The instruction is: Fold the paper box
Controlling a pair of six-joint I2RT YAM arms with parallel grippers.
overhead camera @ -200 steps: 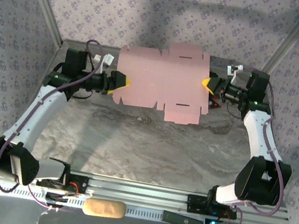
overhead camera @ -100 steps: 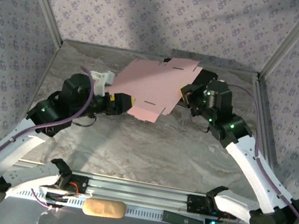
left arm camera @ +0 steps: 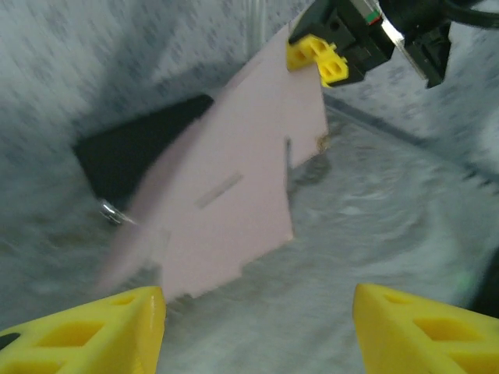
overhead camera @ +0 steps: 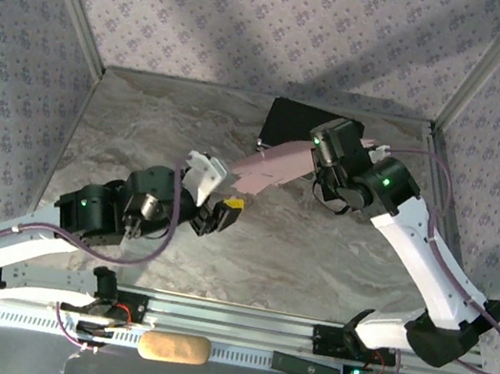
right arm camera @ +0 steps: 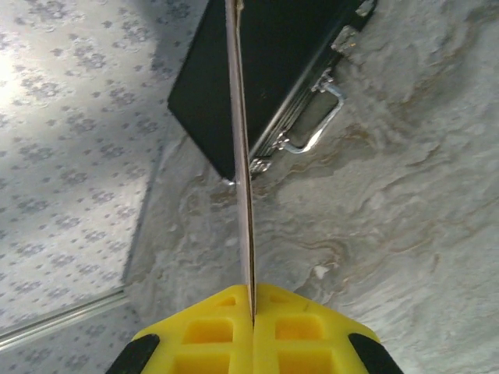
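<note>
Walls (overhead camera: 261,15) papered in a small lilac floral print close in a grey marbled table (overhead camera: 144,130) on three sides, with metal posts at the far corners. We see the largest loose item, a black case (overhead camera: 287,116), lying flat near the far edge, toward the far right corner. Its lid is down and its metal handle and latches face the near right side, so we cannot tell what it holds.

The paper box (overhead camera: 273,165) is a flat, unfolded sheet of thin pink card. It is held tilted in front of the case, and in the top view its far end overlaps the case's near side. From the left wrist we see its broad face (left arm camera: 242,202) with short cut slits and a stepped lower edge.

The right gripper (overhead camera: 313,158) is clamped on the card's right edge, its yellow fingers pressed together on the sheet (right arm camera: 252,312). The left gripper (overhead camera: 226,210) sits near the table's middle, just short of the card's near left end. Its jaws are spread apart with nothing between them (left arm camera: 257,327).

On the rail at the near edge lie a tan oblong block (overhead camera: 173,348) and a smaller dark green bar (overhead camera: 303,367)
</note>
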